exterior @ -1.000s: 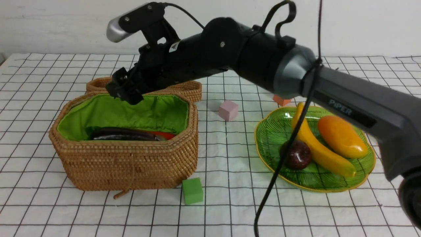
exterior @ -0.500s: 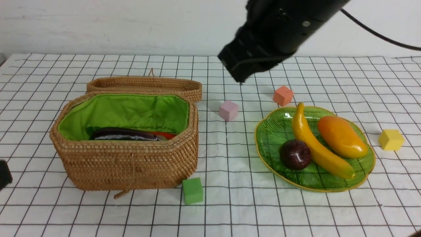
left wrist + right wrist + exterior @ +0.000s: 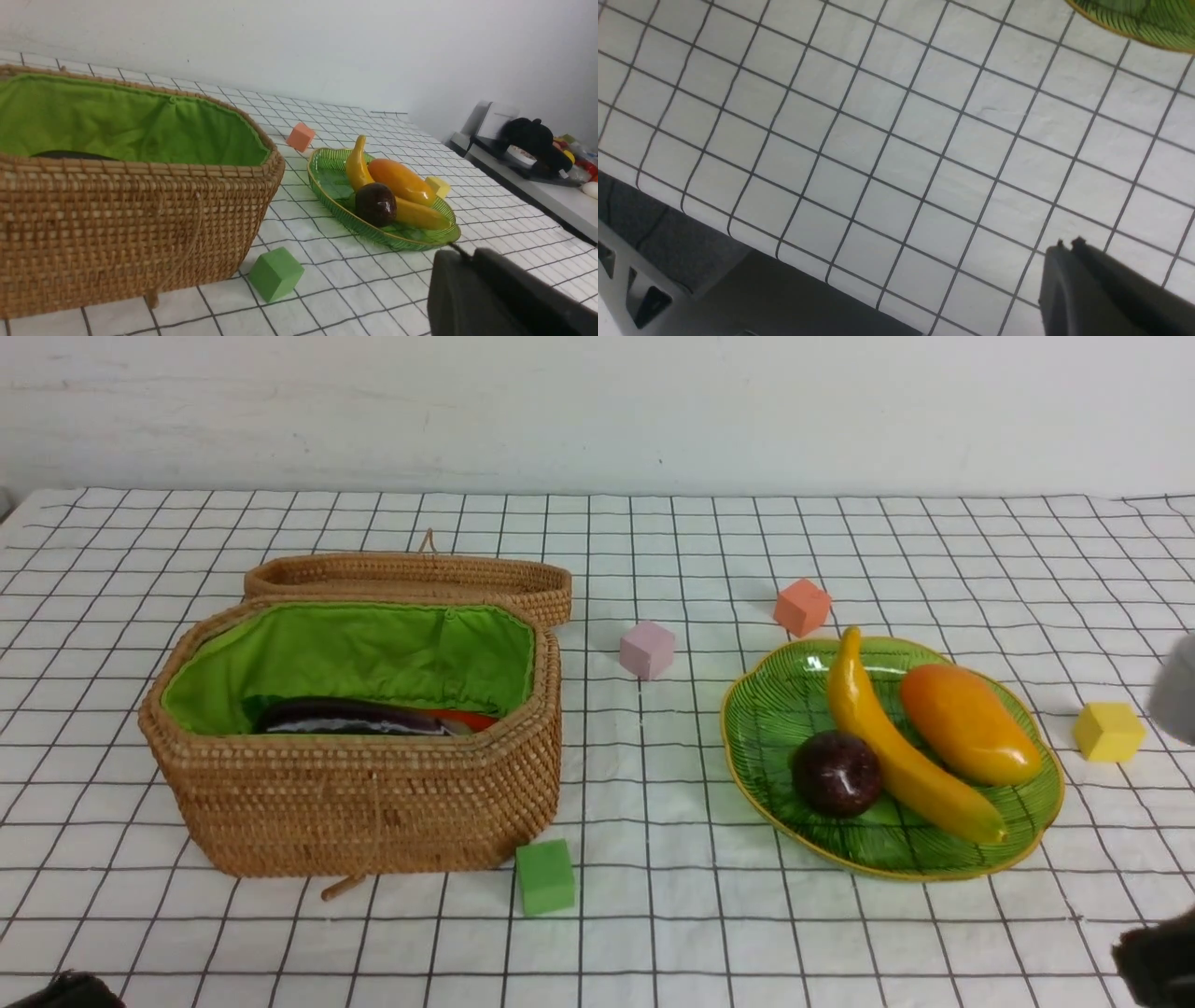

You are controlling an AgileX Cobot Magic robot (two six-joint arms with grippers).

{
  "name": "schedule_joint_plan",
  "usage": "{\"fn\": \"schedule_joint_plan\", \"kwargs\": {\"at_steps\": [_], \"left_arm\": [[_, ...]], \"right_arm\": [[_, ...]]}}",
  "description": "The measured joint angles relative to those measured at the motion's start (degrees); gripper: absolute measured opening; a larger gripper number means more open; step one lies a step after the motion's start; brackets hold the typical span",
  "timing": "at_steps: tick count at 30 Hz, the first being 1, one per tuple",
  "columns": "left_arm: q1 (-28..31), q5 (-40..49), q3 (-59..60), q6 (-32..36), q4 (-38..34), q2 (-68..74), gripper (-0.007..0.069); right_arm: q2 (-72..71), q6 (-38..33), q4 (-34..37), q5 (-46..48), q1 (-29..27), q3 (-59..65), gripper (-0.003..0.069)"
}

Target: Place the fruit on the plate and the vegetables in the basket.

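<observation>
The wicker basket (image 3: 355,803) stands open at the left, its lid lying behind it. On its green lining rest a dark purple eggplant (image 3: 345,717) and a sliver of the orange-red carrot (image 3: 467,719). On the green plate (image 3: 770,709) at the right lie the banana (image 3: 896,756), the mango (image 3: 966,723) and the maroon round fruit (image 3: 836,773). My left gripper (image 3: 467,255) is shut and empty, low near the table's front, with the basket (image 3: 117,233) and plate (image 3: 334,184) ahead of it. My right gripper (image 3: 1068,243) is shut and empty over bare cloth by the front edge.
Small foam cubes lie loose on the checked cloth: green (image 3: 545,876) in front of the basket, pink (image 3: 646,650) between basket and plate, orange behind the plate, yellow (image 3: 1108,732) right of the plate. A side bench with clutter (image 3: 537,144) stands beyond the table's right end.
My right arm has drawn back from above the basket, swung right and down out of the middle of the front view, and its gripper has shut. The left arm has moved down and turned.
</observation>
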Motion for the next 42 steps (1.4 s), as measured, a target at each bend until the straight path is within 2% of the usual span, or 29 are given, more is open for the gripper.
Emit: {"fn": "schedule_joint_plan", "kwargs": {"at_steps": [7, 18, 23, 25, 28, 33, 37, 42], "left_arm": [[0.00, 2.39, 1.43, -0.05, 0.16, 0.00, 0.0040], [0.00, 8.01, 1.48, -0.05, 0.26, 0.00, 0.0050], [0.00, 10.17, 1.48, -0.05, 0.26, 0.00, 0.0054], [0.00, 10.75, 1.48, -0.05, 0.26, 0.00, 0.0057], [0.00, 11.22, 1.48, -0.05, 0.26, 0.00, 0.0059], [0.00, 11.29, 1.48, -0.05, 0.26, 0.00, 0.0063], [0.00, 11.29, 1.48, -0.05, 0.26, 0.00, 0.0071], [0.00, 11.35, 1.48, -0.05, 0.26, 0.00, 0.0077]], "right_arm": [[-9.59, 1.27, -0.05, -1.59, 0.00, 5.19, 0.0015], [-10.37, 1.38, -0.05, 2.26, 0.00, 5.44, 0.0029], [-10.63, 1.38, -4.90, 0.81, -0.15, 5.71, 0.0020], [-13.42, 1.03, -7.41, -5.83, -2.62, 9.17, -0.0007], [-22.08, -0.87, -8.36, -17.92, -12.10, 19.92, -0.0008], [-41.23, -4.50, -7.88, -32.62, -28.20, 40.51, -0.0008], [-49.91, -4.80, -7.40, -39.33, -34.26, 52.33, -0.0008], [-51.17, -4.81, -5.50, -44.58, -35.04, 56.70, -0.0008]]}}
